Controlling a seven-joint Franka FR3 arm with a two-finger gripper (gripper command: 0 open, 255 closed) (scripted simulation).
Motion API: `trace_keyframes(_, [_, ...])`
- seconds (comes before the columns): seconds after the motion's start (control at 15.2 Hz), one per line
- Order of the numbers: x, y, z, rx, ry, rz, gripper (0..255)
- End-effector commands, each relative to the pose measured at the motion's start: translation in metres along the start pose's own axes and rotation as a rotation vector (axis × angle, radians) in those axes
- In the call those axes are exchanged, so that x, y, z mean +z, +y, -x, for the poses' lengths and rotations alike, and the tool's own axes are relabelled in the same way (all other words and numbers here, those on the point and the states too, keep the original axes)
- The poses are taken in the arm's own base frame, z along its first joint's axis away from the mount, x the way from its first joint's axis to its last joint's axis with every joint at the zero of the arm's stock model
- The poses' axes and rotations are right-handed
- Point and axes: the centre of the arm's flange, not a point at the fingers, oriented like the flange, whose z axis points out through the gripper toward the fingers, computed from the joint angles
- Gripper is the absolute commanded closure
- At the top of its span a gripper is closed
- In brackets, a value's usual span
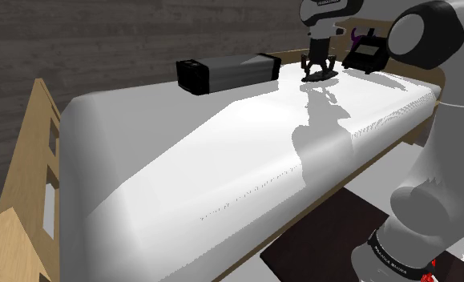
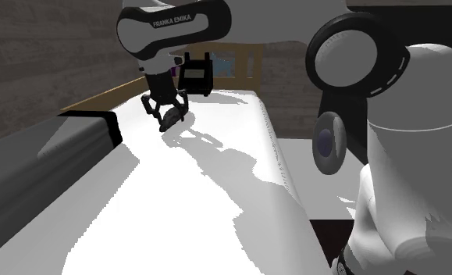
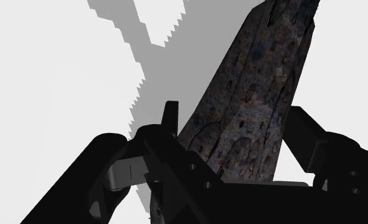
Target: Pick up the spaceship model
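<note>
Grey box (image 1: 236, 70) lies near pincer (image 1: 319, 72) clasping spaceship model (image 3: 252, 95).

My arm (image 1: 442, 160) rises white from its base, bends at a big dark-capped elbow joint well behind my gripper (image 1: 318, 70), and reaches forward from there. My wrist (image 2: 173, 27), lettered FRANKA EMIKA, sits directly above the gripper, so the hand points almost straight down with a slight tilt. My two black fingers (image 3: 306, 137) stand a little apart, one on each side of the spaceship model (image 3: 258, 83), and both press against its dark mottled body. The model's long hull runs out past my fingertips, away from the palm.
</note>
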Motion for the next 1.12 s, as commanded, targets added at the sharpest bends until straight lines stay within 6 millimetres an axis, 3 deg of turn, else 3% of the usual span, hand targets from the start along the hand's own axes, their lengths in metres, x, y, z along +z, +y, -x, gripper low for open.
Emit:
trace_keyframes(0.0, [-0.005, 0.001, -0.001, 0.001, 0.000, 0.000, 255])
trace_keyframes(0.92, [-0.078, 0.010, -0.007, 0.001, 0.000, 0.000, 255])
trace_keyframes(1.06, [-0.079, 0.010, -0.007, 0.000, 0.000, 0.000, 255])
